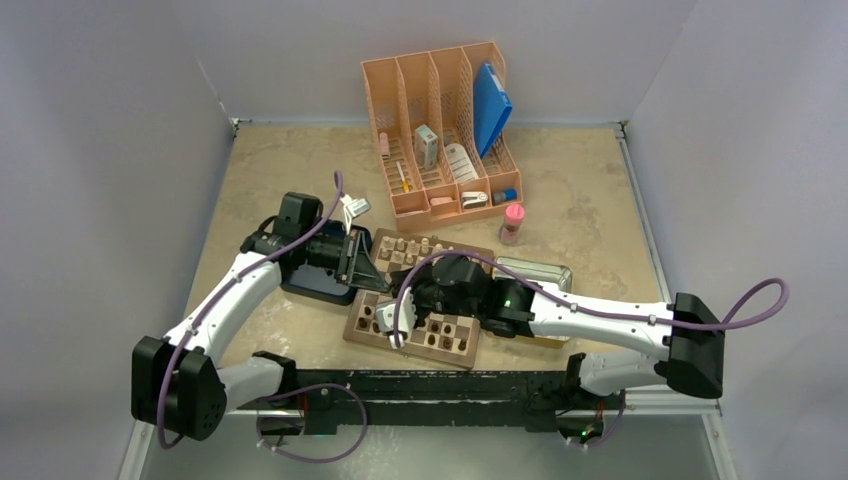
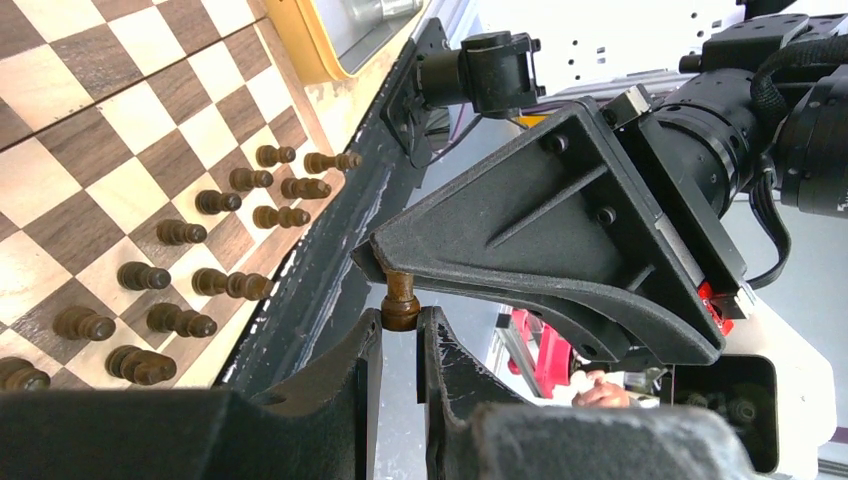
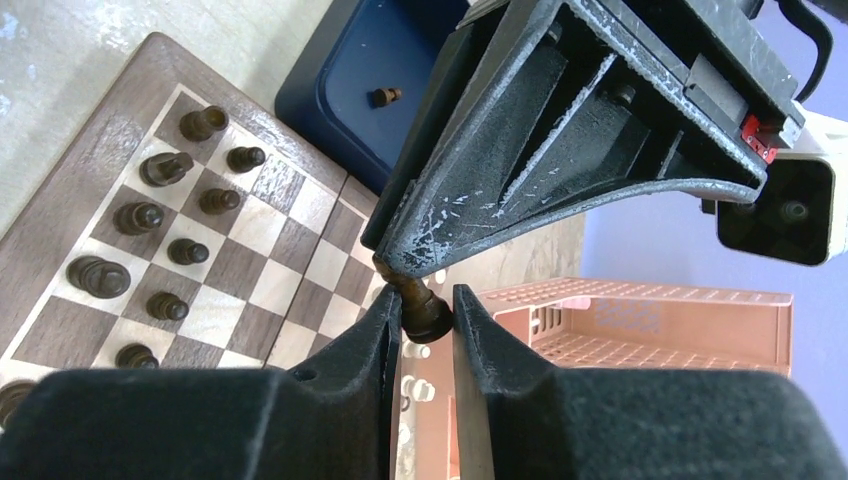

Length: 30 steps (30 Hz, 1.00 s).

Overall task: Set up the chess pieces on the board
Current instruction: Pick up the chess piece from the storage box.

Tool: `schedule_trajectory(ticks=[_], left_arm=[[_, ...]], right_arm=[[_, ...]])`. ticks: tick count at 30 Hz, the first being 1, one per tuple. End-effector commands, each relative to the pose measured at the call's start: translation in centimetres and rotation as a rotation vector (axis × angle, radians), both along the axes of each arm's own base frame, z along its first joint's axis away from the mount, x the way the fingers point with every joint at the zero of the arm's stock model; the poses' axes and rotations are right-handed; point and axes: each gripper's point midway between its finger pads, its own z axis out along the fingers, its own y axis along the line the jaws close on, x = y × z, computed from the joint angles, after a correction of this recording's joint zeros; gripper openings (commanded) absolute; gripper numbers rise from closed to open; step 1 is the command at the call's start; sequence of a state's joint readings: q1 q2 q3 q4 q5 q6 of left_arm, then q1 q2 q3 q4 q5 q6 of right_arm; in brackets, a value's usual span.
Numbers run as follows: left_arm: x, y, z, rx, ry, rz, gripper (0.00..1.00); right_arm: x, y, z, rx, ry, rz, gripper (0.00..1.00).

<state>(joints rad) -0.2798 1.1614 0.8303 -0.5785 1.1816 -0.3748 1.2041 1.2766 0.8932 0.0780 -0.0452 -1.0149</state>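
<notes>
One dark brown chess piece (image 2: 400,308) hangs in the air over the board (image 1: 410,358), gripped from both ends. My left gripper (image 2: 402,320) is shut on its narrow end. My right gripper (image 3: 427,297) is shut on the same chess piece (image 3: 425,312); its fingers (image 2: 560,220) come in from above in the left wrist view. In the top view the two grippers meet over the board's left half (image 1: 385,288). Several dark pieces (image 3: 140,215) stand in two rows at the board's near edge, and several pale ones (image 1: 410,248) at the far edge.
A dark blue tray (image 3: 360,70) lies left of the board with one small dark piece (image 3: 385,96) in it. A shiny metal tin (image 1: 535,272) sits right of the board. An orange desk organizer (image 1: 440,130) and a pink bottle (image 1: 512,222) stand behind.
</notes>
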Motion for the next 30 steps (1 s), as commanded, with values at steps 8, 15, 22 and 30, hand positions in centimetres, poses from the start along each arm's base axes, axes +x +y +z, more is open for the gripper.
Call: schedule_trajectory(ticks=[8, 15, 22, 30], left_arm=[[3.5, 0.4, 4.7, 0.067, -0.277, 0.156, 0.34], [3.9, 1.4, 7.3, 0.077, -0.376, 0.298, 0.42], [3.3, 2.0, 8.8, 0.074, -0.425, 0.327, 0.44], [2.9, 2.2, 7.4, 0.128, -0.414, 0.279, 0.43]], right_arm=[[-1.8, 1.6, 1.8, 0.242, 0.209, -0.025, 0.0], [-2.3, 2.5, 3.1, 0.449, 0.53, -0.156, 0.0], [-1.8, 3.7, 3.7, 0.593, 0.791, -0.289, 0.0], [-1.3, 3.4, 5.4, 0.777, 0.965, -0.353, 0.0]])
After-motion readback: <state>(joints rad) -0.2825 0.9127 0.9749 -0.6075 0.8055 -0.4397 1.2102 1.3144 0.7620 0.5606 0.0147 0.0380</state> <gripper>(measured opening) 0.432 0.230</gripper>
